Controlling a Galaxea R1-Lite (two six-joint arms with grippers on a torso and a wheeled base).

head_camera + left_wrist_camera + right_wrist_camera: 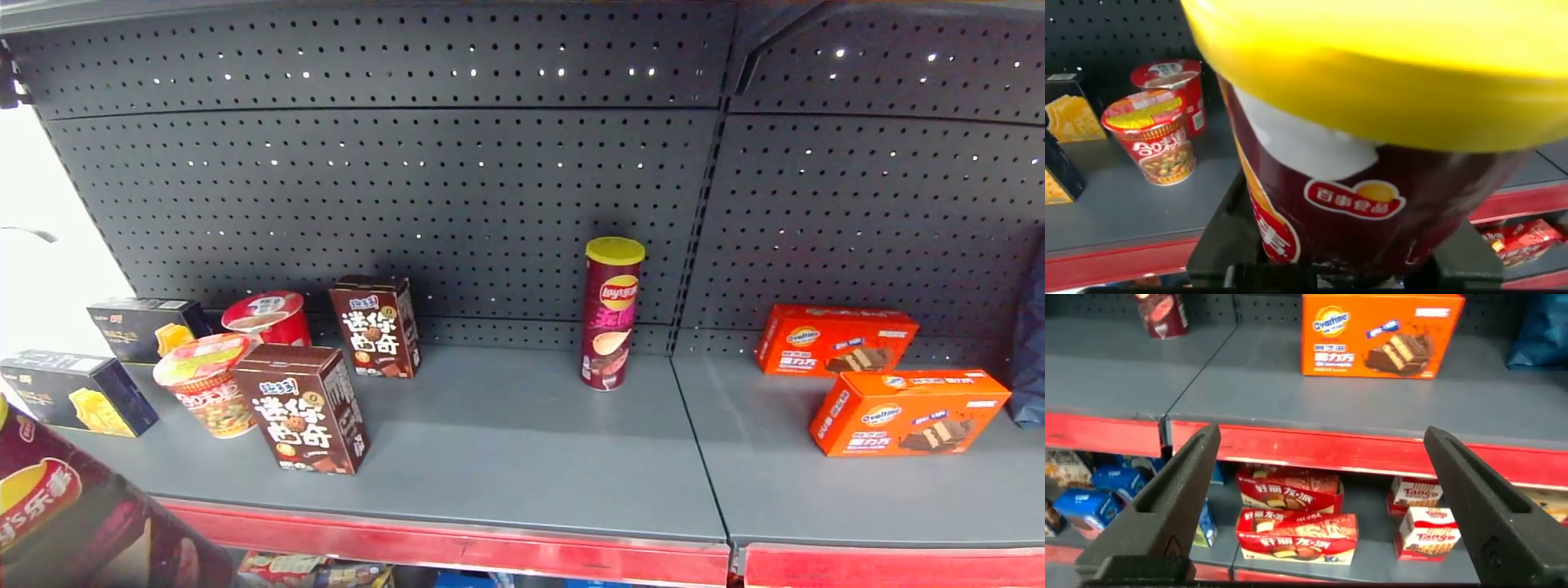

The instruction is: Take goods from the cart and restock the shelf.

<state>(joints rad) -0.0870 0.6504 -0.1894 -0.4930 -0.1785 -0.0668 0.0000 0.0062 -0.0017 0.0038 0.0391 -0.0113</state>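
One chip can (1372, 204) sits clamped in your left pincer (1343, 265), which is closed against its lower body and held low at the front left of the shelf (522, 441), not yet on the board. Your right pincer (1323, 433) is spread wide and empty, facing the shelf edge near an orange box (1382, 335). Expect the can to be light, its thin wall stiff but crushable, its glossy skin slippery. Grip the mid-body, never the yellow lid (1388, 73), which could pop off. Tall and narrow, it will tip easily; set it flat beside its standing twin (612, 314).
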